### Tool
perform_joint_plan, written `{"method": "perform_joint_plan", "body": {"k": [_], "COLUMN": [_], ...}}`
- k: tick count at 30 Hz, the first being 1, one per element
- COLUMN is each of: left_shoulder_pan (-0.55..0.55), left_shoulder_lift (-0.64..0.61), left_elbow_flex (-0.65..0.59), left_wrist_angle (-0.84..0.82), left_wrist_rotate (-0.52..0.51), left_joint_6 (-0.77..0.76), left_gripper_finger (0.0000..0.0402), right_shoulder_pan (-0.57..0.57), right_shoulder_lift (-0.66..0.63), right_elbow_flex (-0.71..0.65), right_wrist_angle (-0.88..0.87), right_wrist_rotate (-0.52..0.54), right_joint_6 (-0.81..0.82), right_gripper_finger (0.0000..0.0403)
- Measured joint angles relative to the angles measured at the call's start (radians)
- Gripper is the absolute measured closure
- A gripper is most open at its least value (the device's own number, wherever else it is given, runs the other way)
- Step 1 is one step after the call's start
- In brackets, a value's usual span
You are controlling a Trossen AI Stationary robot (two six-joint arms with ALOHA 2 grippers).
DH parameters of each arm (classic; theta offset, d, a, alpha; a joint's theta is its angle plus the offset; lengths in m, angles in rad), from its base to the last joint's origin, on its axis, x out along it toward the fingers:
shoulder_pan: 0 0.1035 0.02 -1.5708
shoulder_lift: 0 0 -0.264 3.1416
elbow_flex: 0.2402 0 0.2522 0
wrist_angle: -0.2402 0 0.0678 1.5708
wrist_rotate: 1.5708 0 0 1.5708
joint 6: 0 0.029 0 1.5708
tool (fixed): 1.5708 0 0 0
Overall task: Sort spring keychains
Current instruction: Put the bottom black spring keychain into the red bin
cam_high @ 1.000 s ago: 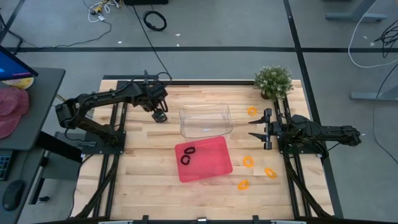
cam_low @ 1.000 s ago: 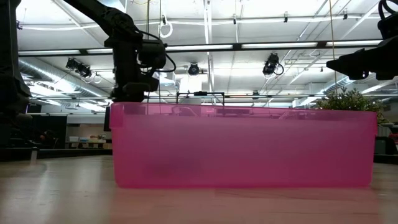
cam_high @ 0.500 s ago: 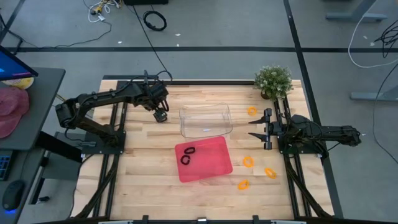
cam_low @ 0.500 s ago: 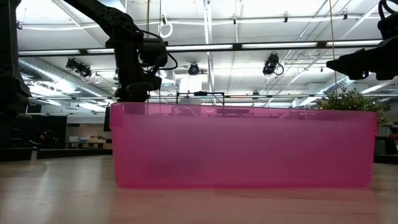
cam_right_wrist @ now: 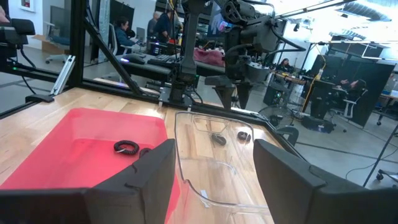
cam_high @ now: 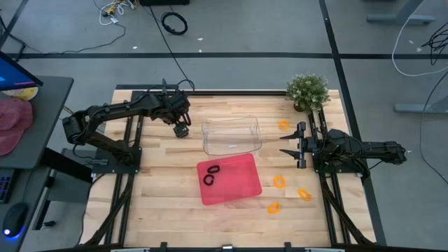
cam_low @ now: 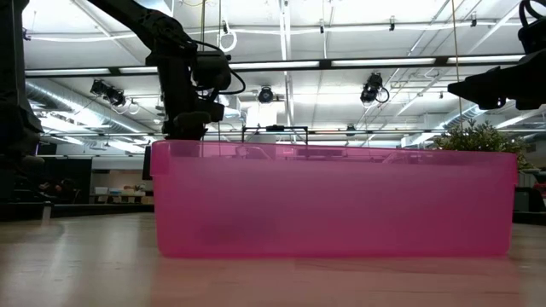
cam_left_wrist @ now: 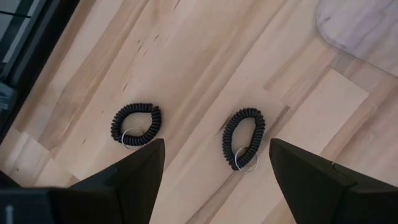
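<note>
Two black spring keychains lie flat on the wooden table at its far left. My left gripper hangs open above them, pointing steeply down, its fingers clear of both. In the high view this gripper stands left of the clear container. Two more black keychains lie in the red tray. Several orange keychains lie on the table's right side. My right gripper waits open and level at the right edge.
The clear container stands between the two arms, with the red tray just nearer than it. A potted plant sits at the far right corner. Bare wood lies left of and in front of the tray.
My left gripper has tipped and rolled a little above the two black keychains without shifting its place. Its fingers stay open. The keychains have not moved.
</note>
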Motion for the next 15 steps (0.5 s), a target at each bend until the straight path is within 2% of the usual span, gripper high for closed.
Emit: {"method": "perform_joint_plan", "body": {"k": [15], "left_shoulder_pan": [-0.008], "left_shoulder_lift": [0.002], "left_elbow_flex": [0.000], "left_wrist_angle": [0.038], "left_wrist_rotate": [0.027], "left_joint_6": [0.000], "left_gripper_finger": [0.0106], "right_shoulder_pan": [0.000], "right_shoulder_lift": [0.000], "right_elbow_flex": [0.000], "right_wrist_angle": [0.000], "right_wrist_rotate": [0.000], "right_joint_6": [0.000], "right_gripper_finger": [0.0181]}}
